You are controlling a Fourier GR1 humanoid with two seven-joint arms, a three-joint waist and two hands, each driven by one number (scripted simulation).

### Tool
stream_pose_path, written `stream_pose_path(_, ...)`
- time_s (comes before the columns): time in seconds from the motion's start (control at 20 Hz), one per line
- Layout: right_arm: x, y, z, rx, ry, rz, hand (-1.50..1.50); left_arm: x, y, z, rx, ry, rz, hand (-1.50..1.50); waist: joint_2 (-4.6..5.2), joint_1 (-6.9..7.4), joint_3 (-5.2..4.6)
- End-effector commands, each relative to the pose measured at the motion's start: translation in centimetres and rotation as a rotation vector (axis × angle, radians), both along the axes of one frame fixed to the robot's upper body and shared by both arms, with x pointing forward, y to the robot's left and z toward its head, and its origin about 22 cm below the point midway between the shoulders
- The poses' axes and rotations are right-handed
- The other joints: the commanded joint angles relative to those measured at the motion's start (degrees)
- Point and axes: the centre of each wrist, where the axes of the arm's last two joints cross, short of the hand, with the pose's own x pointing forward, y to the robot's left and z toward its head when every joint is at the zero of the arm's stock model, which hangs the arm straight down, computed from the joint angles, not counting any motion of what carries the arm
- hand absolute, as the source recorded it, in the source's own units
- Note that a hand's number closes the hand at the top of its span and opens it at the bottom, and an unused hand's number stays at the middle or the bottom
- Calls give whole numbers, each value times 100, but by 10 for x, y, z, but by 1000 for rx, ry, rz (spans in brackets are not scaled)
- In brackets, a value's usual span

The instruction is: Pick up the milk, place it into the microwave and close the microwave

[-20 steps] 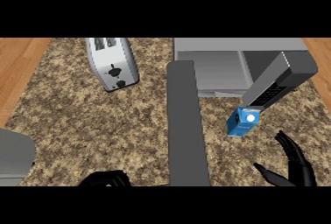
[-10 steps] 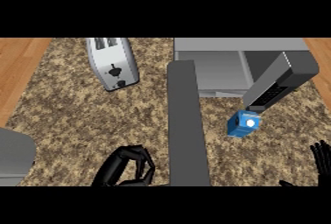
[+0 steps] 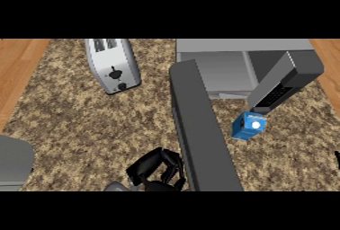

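Note:
The blue milk carton (image 3: 249,126) stands on the speckled counter, just in front of the microwave (image 3: 229,63) and right of its door. That door (image 3: 199,130) is swung wide open, a long dark slab reaching toward the lower edge. My left hand (image 3: 156,170) is low in the view with its fingers curled, right against the door's left face near its free end and holding nothing. Only a black sliver of my right hand (image 3: 337,158) shows at the right edge, well clear of the milk.
A silver toaster (image 3: 114,65) lies at the back left. A grey object (image 3: 15,162) juts in at the lower left edge. The microwave's dark control panel (image 3: 284,85) hangs over the counter just behind the milk. Wooden floor shows past both counter sides.
My left hand has risen and moved right, up against the open door. The right hand has slid off to the right edge. The milk has not moved.

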Motion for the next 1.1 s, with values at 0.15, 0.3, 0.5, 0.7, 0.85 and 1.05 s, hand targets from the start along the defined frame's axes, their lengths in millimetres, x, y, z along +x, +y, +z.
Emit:
stream_pose_path(0.15, -9, 9, -6, 58, -99, 110, -150, -2, -46, -18, 97, 4, -141, 150, 20, -120, -11)
stream_pose_path(0.3, 19, 4, 10, 40, -120, 164, -150, -12, -59, -21, 68, -18, -176, 150, 30, -115, -11)
stream_pose_path(0.5, 48, 16, 22, 64, -161, 227, -150, -20, -74, -16, -1, -61, -139, 150, 60, -227, -17)
stream_pose_path(0.7, 39, 8, 31, 49, -179, 259, -150, -22, -87, -4, -67, -91, -83, 150, 62, -432, -26)
stream_pose_path(0.85, 48, 13, 40, 54, -201, 278, -150, -16, -94, 7, -64, -82, -43, -150, 68, -579, -32)
stream_pose_path(1.05, 61, 19, 52, 64, -197, 319, -150, -1, -99, 19, -74, -119, 6, 150, 103, -772, -44)
